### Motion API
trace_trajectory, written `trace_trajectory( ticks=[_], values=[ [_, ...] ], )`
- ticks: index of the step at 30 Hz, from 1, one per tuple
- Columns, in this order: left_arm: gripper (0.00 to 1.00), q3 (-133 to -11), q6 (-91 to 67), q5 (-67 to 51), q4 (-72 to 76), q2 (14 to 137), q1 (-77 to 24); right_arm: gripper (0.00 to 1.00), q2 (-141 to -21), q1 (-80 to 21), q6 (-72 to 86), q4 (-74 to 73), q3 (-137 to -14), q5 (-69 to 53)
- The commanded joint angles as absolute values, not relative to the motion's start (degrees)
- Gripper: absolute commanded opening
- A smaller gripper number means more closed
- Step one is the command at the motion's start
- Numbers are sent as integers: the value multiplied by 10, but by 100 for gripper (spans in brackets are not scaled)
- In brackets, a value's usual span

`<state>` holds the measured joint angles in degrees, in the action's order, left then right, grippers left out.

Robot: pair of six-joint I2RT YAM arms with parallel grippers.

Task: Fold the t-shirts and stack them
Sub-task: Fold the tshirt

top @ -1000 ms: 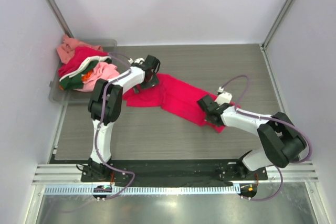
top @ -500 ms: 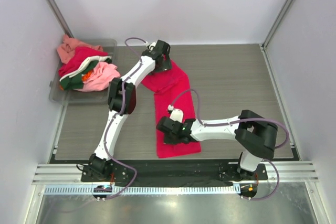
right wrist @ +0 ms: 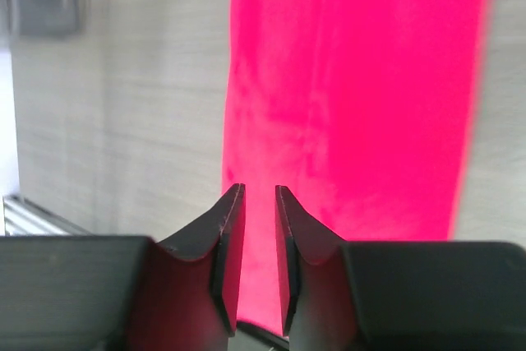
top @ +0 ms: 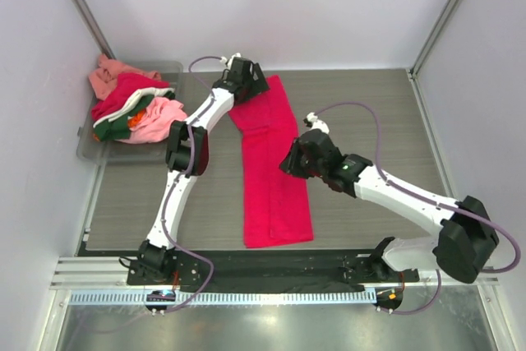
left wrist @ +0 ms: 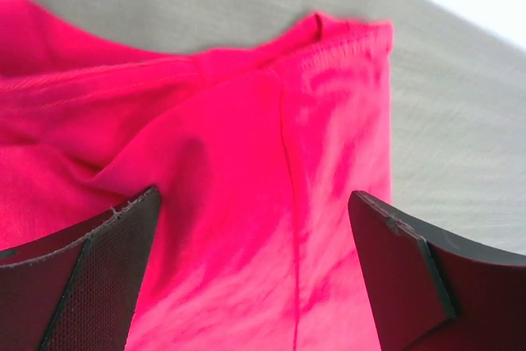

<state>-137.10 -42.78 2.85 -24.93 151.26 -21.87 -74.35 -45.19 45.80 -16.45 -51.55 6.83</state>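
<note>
A crimson-red t-shirt (top: 275,170) lies as a long narrow strip running from the far side of the table toward the near edge. My left gripper (top: 249,85) sits at its far end, its jaws wide apart over the hem (left wrist: 345,39) and holding nothing. My right gripper (top: 293,159) hovers over the strip's right edge near the middle. In the right wrist view its fingers (right wrist: 228,236) stand a small gap apart above the cloth (right wrist: 353,80), nothing between them. More t-shirts (top: 131,108) in pink, red, green and white are heaped at the far left.
The heap of shirts sits in a clear plastic bin (top: 87,150) against the left wall. White walls with metal posts enclose the table. A metal rail (top: 271,273) with both arm bases runs along the near edge. Grey tabletop (top: 370,113) shows to the right of the strip.
The red shirt swung from lying crosswise to a strip running front to back. My right gripper let go near its near end, parted its jaws and moved back to mid-strip. The left gripper moved farther away.
</note>
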Motion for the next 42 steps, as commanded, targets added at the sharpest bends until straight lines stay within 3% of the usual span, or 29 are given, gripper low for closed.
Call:
trace_trajectory(
  ticks=[1, 7, 12, 15, 18, 25, 29, 31, 35, 42],
  values=[
    [96, -1390, -457, 2, -157, 1533, -211, 28, -709, -416, 396, -178, -512, 43],
    [96, -1419, -460, -49, -134, 1533, -206, 32, -677, -381, 372, -193, -479, 14],
    [97, -1365, -449, -66, -120, 1478, -206, 35, -655, -373, 366, -194, -459, 14],
    [99, -1319, -435, -79, -124, 1423, -205, 44, -666, -368, 366, -207, -453, 29],
    [100, -1249, -409, -85, -130, 1345, -204, 50, -675, -367, 370, -210, -431, 25],
    [100, -1087, -390, -89, -198, 1182, -204, 53, -686, -377, 387, -231, -380, 11],
    [100, -941, -393, -112, -250, 1097, -214, 51, -650, -410, 415, -253, -346, 26],
    [99, -866, -405, -100, -251, 1032, -221, 46, -627, -421, 431, -259, -325, 21],
    [100, -665, -422, -33, -246, 913, -285, 41, -598, -425, 469, -272, -287, -41],
    [100, -490, -505, 25, -244, 742, -418, 43, -548, -442, 504, -292, -235, -52]
  ],
)
